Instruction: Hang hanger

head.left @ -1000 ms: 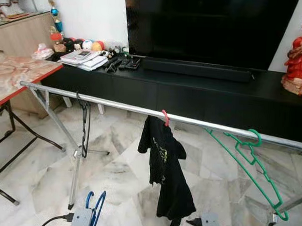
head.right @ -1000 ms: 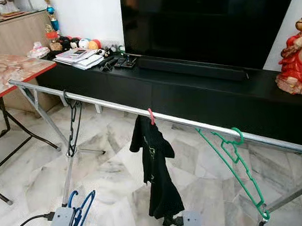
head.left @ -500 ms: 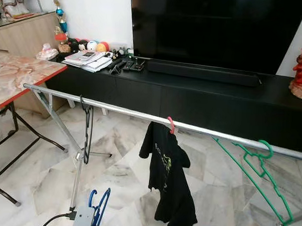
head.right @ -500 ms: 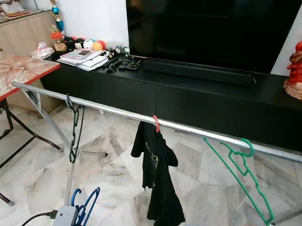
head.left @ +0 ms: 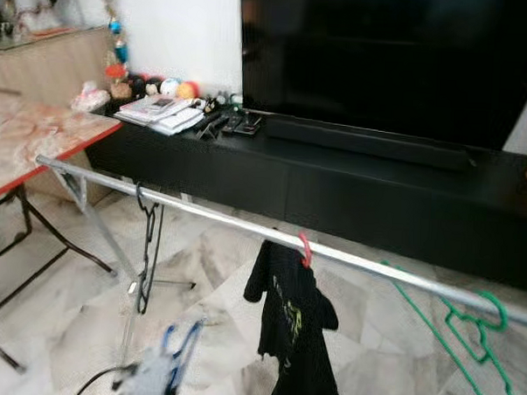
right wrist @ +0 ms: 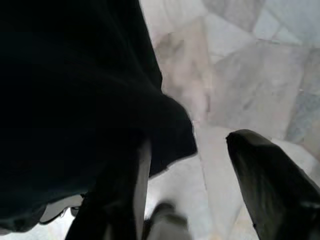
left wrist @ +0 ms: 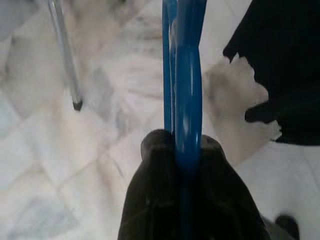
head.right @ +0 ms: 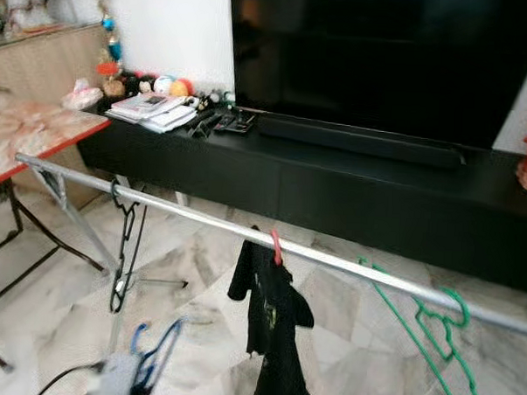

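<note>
My left claw (left wrist: pixel 187 150) is pinched on the blue hanger (left wrist: pixel 185 75), low over the floor below the silver rail (head.left: pixel 219 216). It looks light, stiff and slick, so I'd keep hold near the hook. My right claw (right wrist: pixel 195 200) is spread beside the black shirt (right wrist: pixel 75 90).

I see a silver clothes rail (head.left: pixel 219 217) crossing the marble floor (head.left: pixel 198 291) on slanted metal legs. On it hang a black hanger (head.left: pixel 145 245) towards my left, a black shirt (head.left: pixel 294 330) on a red hook (head.left: pixel 306 248) mid-rail, and a green hanger (head.left: pixel 472 333) to the right.
</note>
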Controlling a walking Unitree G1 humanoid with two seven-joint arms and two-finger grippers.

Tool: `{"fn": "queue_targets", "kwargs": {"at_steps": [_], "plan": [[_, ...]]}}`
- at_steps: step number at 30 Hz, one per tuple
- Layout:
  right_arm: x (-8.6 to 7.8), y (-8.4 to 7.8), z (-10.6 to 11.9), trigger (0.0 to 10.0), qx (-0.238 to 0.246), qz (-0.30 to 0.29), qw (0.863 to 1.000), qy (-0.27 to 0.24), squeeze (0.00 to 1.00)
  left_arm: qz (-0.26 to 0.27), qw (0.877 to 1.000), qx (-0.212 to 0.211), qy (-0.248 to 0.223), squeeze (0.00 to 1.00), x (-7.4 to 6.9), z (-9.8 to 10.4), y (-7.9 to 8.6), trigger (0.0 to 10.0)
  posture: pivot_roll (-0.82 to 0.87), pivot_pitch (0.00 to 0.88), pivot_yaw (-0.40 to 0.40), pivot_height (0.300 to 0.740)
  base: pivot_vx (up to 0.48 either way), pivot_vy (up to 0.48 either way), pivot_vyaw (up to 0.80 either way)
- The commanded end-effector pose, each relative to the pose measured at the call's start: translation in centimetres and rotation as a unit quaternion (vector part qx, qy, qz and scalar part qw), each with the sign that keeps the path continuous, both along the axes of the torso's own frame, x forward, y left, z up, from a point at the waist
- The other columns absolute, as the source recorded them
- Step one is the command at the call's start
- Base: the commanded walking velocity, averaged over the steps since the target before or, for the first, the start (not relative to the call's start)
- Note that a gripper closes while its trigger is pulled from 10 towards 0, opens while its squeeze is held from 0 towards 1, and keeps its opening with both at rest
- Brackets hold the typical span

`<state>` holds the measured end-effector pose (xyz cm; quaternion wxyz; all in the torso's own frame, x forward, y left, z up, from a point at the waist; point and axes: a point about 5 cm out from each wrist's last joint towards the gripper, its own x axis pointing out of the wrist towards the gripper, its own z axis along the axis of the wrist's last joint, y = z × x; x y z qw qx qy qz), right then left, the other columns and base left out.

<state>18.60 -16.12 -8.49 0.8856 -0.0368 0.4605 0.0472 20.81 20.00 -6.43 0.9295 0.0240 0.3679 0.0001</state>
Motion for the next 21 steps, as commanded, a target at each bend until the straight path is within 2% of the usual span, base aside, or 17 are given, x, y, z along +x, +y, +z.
{"fn": "queue_targets", "kwargs": {"at_steps": [1, 6, 11, 18, 19, 21], "plan": [[-1.2, -1.2, -0.5, 10.0, -0.014, -0.006, 1.000, 0.023, 0.00, -0.004, 1.000, -0.012, -0.024, 0.00, 1.1, 0.6, -1.0, 10.0, 0.07, 0.000, 0.004, 0.740, 0.345, 0.000, 0.00], [-1.0, -1.2, -0.4, 10.0, -0.017, 0.001, 1.000, 0.023, 0.00, -0.006, 0.999, -0.012, -0.035, 0.00, 1.6, 0.9, -1.1, 10.0, 0.08, 0.000, 0.002, 0.740, 0.326, 0.000, 0.00], [-0.8, -1.2, -0.3, 10.0, -0.017, 0.002, 1.000, 0.019, 0.00, -0.017, 0.998, -0.016, -0.054, 0.00, 2.3, 1.5, -1.4, 10.0, 0.07, 0.000, -0.004, 0.740, 0.000, 0.000, 0.00], [-0.9, -1.2, -0.4, 10.0, -0.017, 0.001, 1.000, 0.019, 0.00, -0.059, 0.994, -0.019, -0.088, 0.00, 3.3, 2.4, -1.9, 10.0, 0.07, 0.000, 0.002, 0.740, 0.000, 0.000, 0.00], [-0.9, -1.2, -0.4, 10.0, -0.017, 0.001, 1.000, 0.020, 0.00, -0.085, 0.990, -0.013, -0.107, 0.00, 4.0, 3.1, -2.0, 10.0, 0.07, 0.000, 0.001, 0.740, 0.000, 0.000, 0.00], [-0.9, -1.1, -0.4, 10.0, -0.017, 0.001, 1.000, 0.019, 0.00, -0.102, 0.987, -0.006, -0.122, 0.00, 4.6, 3.7, -1.8, 10.0, 0.07, 0.000, 0.003, 0.740, 0.000, 0.000, 0.00]]}}
